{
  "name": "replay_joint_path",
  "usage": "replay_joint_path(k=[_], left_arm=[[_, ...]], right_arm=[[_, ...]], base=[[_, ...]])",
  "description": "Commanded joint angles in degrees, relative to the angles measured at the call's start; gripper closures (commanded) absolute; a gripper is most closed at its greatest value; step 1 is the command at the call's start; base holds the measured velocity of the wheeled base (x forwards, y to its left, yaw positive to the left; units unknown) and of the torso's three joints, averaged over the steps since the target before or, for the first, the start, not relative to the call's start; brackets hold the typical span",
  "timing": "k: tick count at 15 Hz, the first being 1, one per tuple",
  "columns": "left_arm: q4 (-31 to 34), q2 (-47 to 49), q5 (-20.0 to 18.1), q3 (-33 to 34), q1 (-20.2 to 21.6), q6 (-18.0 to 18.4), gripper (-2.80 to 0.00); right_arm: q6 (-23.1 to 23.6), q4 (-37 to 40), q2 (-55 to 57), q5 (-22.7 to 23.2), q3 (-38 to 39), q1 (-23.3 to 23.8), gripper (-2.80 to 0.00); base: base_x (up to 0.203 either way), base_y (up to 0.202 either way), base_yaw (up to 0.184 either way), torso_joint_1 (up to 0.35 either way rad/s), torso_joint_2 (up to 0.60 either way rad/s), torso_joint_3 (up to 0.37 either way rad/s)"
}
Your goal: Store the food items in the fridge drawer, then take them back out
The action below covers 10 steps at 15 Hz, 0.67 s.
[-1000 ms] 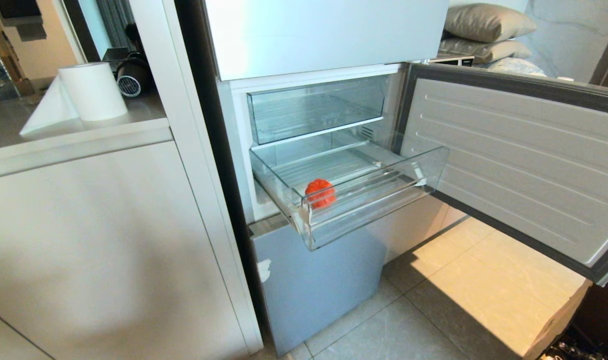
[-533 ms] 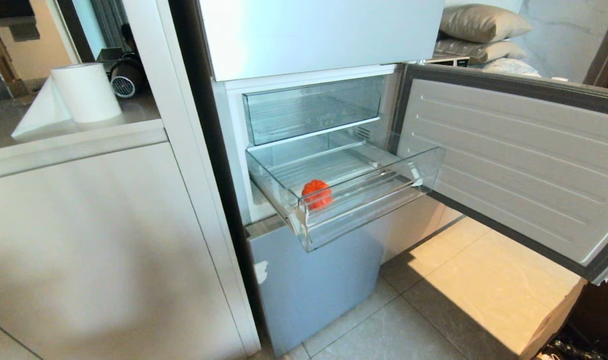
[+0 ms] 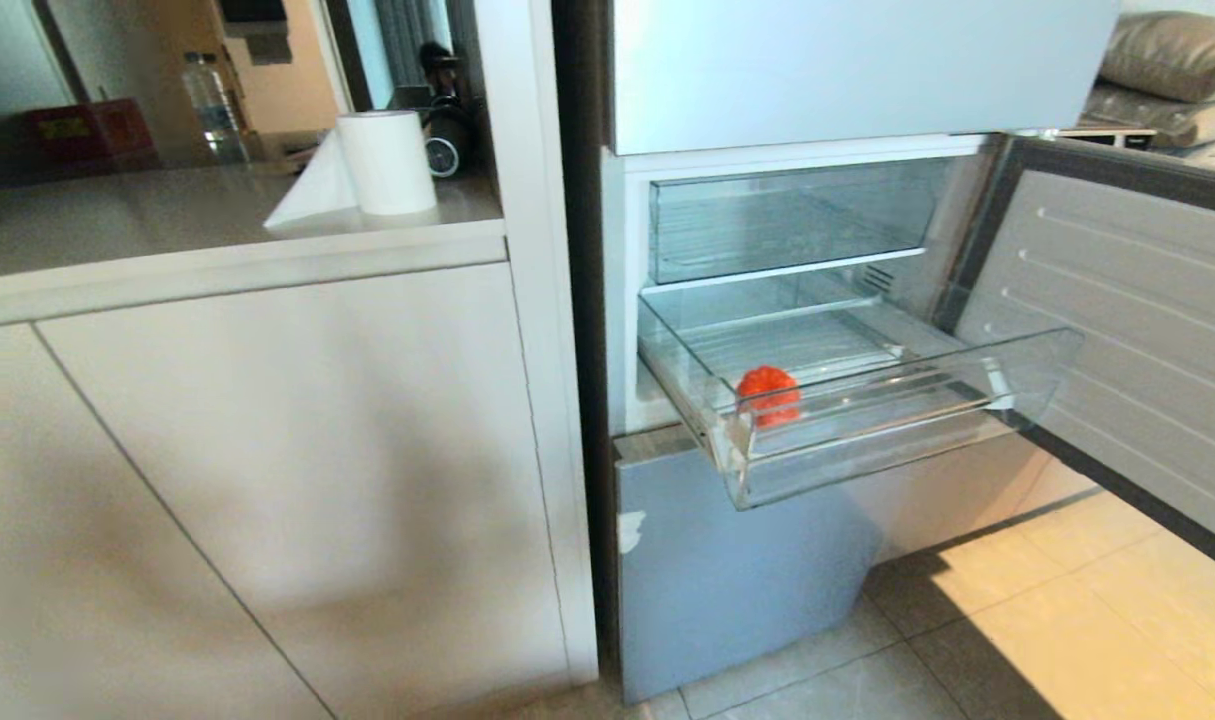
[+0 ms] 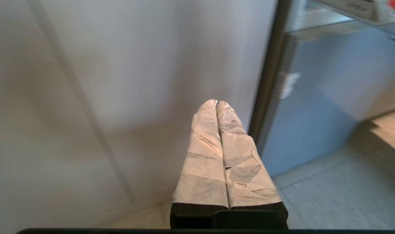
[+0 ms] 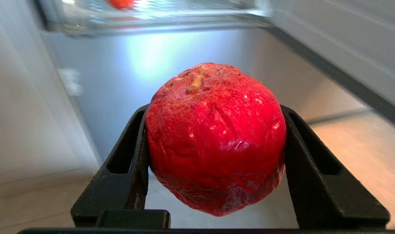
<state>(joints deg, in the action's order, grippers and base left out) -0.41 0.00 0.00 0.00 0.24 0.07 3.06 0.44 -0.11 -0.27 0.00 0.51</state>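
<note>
Right gripper (image 5: 217, 143) clamped wide around a red fruit (image 5: 216, 136), low before the fridge. Left gripper (image 4: 217, 104) pressed closed, empty, beside the cabinet. Orange-red ball (image 3: 767, 392) inside the pulled-out fridge drawer (image 3: 897, 455).

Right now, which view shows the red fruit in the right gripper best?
The right wrist view: the red fruit fills the frame, clamped in the right gripper. The head and left wrist views don't show it.
</note>
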Motion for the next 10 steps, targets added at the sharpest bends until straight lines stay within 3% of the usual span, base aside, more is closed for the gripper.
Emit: replay_joint_path(k=[1,4,6,10], left_arm=[[-0.02,0.00,0.00,0.09,0.02,0.01,0.00],[-0.02,0.00,0.00,0.00,0.02,0.01,0.00],[-0.02,0.00,0.03,0.01,0.02,-0.02,0.00],[-0.02,0.00,0.00,0.00,0.02,0.01,0.00]], right_arm=[[-0.58,0.09,0.11,-0.33,0.00,-0.07,0.00],[-4.49,0.06,0.11,-1.23,0.00,-0.07,0.00],[-4.74,-0.14,0.11,-1.14,0.00,-0.07,0.00],[-3.69,-5.60,3.94,-1.16,-1.04,0.06,0.00]], base=[[0.001,-0.009,0.181,0.000,0.01,0.007],[0.002,-0.007,0.165,0.004,0.00,0.003],[0.004,-0.005,0.100,0.002,0.01,0.005],[0.000,0.000,0.000,0.000,0.00,0.000]])
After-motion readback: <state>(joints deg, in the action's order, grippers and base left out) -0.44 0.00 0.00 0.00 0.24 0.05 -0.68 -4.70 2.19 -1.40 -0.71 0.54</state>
